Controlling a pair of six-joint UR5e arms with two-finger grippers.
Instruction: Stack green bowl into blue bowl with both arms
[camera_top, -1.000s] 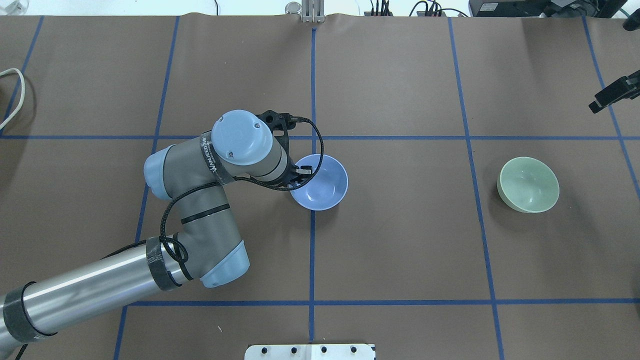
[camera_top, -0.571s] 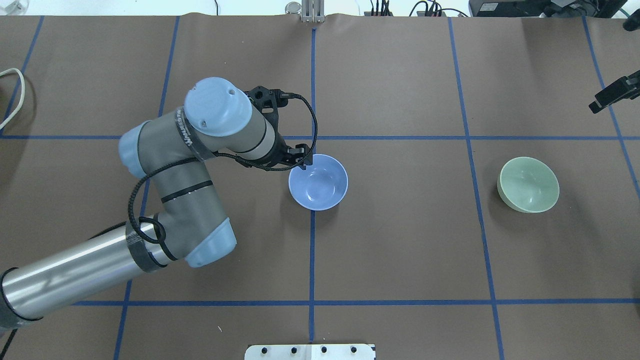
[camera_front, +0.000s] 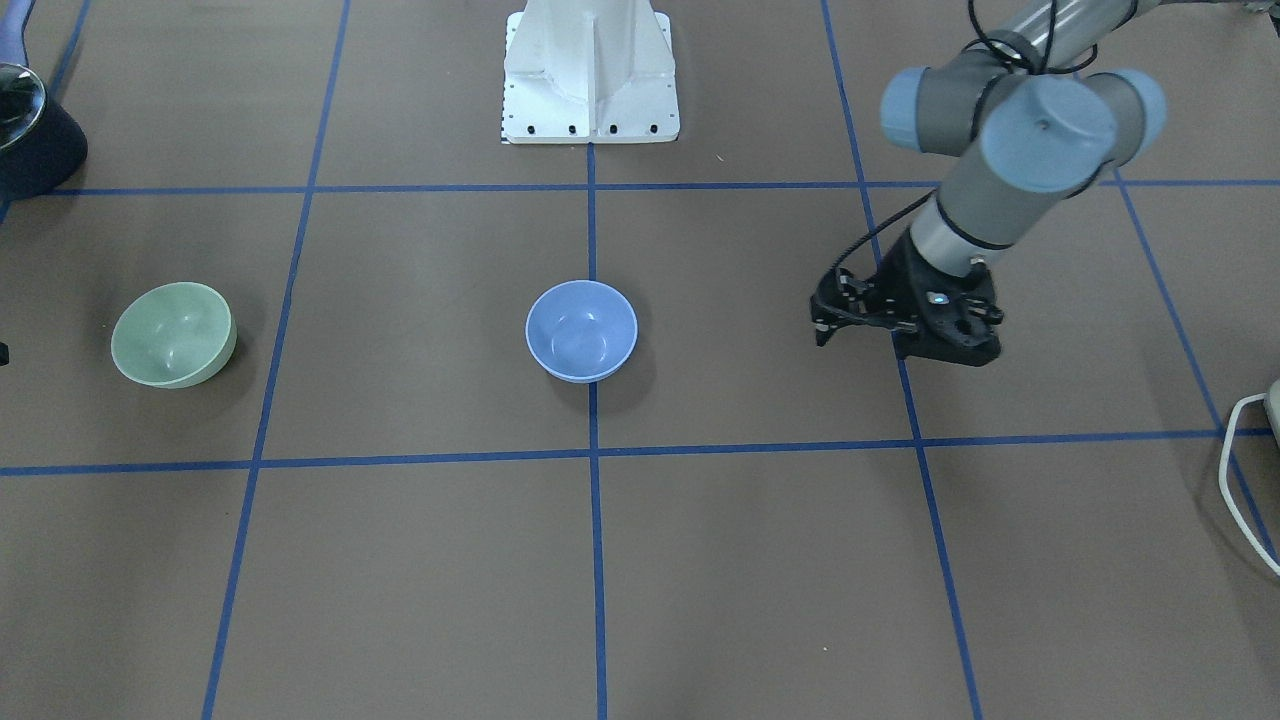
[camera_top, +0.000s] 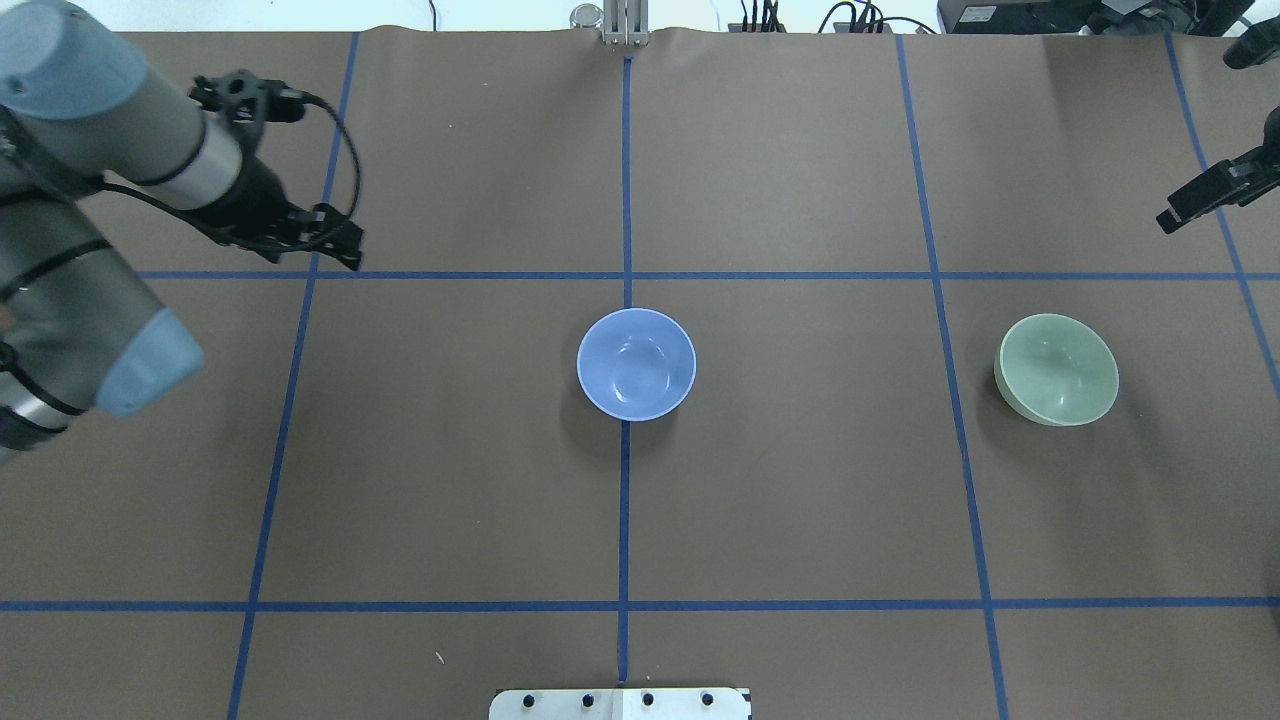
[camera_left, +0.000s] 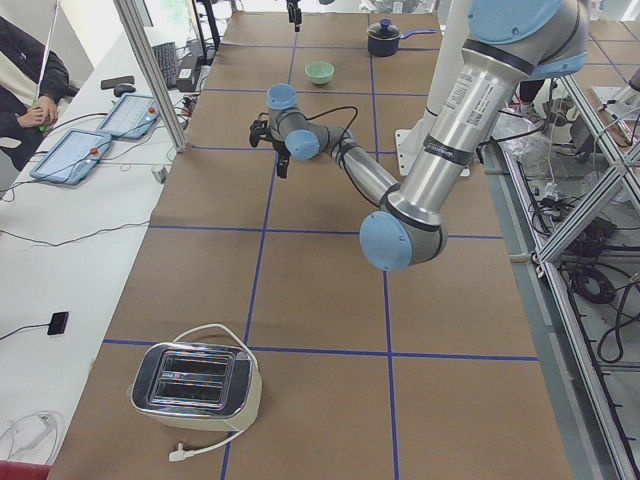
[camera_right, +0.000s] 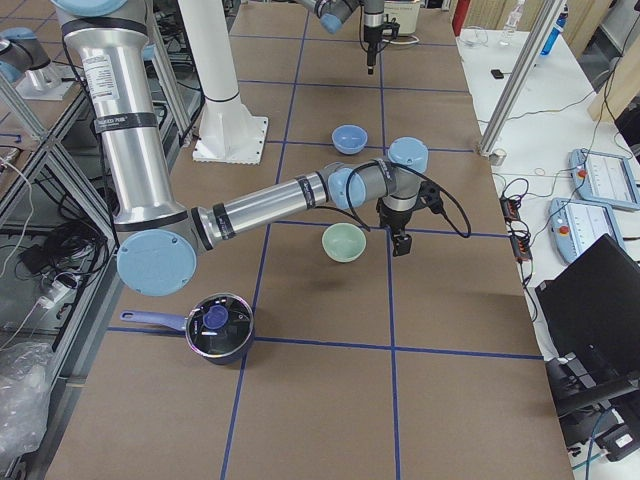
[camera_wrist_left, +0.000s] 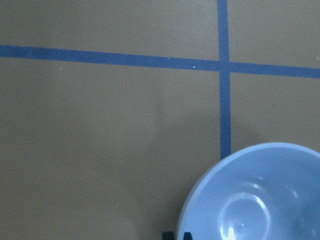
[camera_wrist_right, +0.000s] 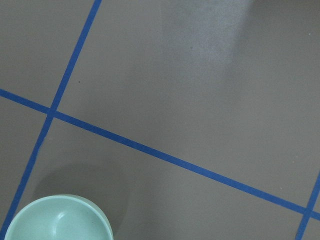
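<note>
Sitting apart, smooth round green bowl (camera_top: 1057, 369), blue bowl (camera_top: 636, 364); left pincer (camera_top: 348, 250) parted, empty; right pincer (camera_right: 400, 248): parted, empty.

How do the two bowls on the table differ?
The blue bowl is periwinkle; the green bowl is pale mint. The blue bowl sits on the centre tape line; the green bowl sits inside a square, clear of the lines. Both are upright, empty, similar in size.

robotics lab | blue-taped grid table (camera_top: 800, 500) | aluminium frame (camera_left: 152, 70) | teach pendants (camera_left: 128, 115)

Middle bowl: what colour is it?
The bowl is periwinkle blue, clearest from overhead.
</note>
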